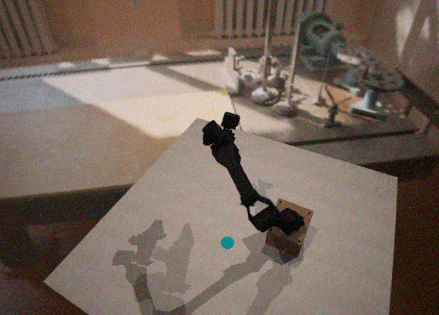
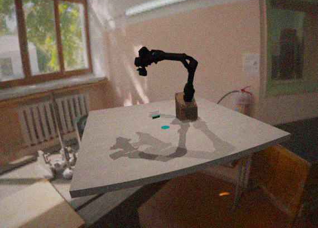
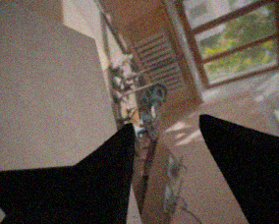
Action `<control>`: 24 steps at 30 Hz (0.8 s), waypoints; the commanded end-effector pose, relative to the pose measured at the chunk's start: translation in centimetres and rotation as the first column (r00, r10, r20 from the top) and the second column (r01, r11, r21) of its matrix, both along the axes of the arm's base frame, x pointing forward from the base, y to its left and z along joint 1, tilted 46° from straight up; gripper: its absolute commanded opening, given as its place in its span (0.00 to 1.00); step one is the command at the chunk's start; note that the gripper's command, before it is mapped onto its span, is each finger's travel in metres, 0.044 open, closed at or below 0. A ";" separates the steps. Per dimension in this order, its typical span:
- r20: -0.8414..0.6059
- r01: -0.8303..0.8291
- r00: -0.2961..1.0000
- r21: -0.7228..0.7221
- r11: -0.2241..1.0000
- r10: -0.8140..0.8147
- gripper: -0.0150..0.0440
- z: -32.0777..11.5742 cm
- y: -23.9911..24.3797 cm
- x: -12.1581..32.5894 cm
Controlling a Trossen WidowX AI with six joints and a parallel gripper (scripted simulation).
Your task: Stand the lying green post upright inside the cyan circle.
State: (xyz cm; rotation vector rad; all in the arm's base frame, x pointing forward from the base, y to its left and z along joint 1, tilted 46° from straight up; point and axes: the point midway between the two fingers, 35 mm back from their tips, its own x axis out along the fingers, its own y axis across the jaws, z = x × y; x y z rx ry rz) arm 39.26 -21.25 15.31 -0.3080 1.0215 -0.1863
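Observation:
The green post (image 2: 155, 116) lies on its side on the table, behind the circle in the exterior view. In the top view the arm hides most of it, and only slivers of green show at the arm's edge. The flat cyan circle (image 1: 227, 242) (image 2: 165, 127) is unobstructed, with nothing standing on it. My gripper (image 3: 166, 125) is open and empty, its two black fingers well apart. It is high above the table, far from post and circle; its fingers are not distinct in the top and exterior views.
The arm stands on a brown wooden block (image 1: 285, 245) (image 2: 186, 110) near the circle. The pale table (image 1: 346, 195) (image 2: 111, 174) has its edges in view in the top and exterior views. Arm shadows fall across the table. The wrist view shows the table's edge and the room beyond.

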 end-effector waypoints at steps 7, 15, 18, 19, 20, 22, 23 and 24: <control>-0.175 -0.167 0.963 0.216 0.962 0.206 0.65 -8.3 3.7 -1.2; -0.245 -0.244 0.897 0.421 0.873 0.369 0.65 -13.8 7.3 -3.3; -0.254 -0.258 0.869 0.498 0.828 0.424 0.65 -15.6 8.7 -4.3; -0.256 -0.261 0.860 0.523 0.811 0.442 0.65 -16.1 9.2 -4.6; -0.256 -0.263 0.851 0.548 0.794 0.459 0.65 -16.6 9.7 -5.0; -0.254 -0.265 0.833 0.596 0.758 0.491 0.65 -17.6 10.6 -5.7; -0.251 -0.265 0.825 0.620 0.739 0.507 0.65 -18.0 11.1 -6.0; -0.248 -0.264 0.816 0.643 0.719 0.521 0.65 -18.5 11.6 -6.4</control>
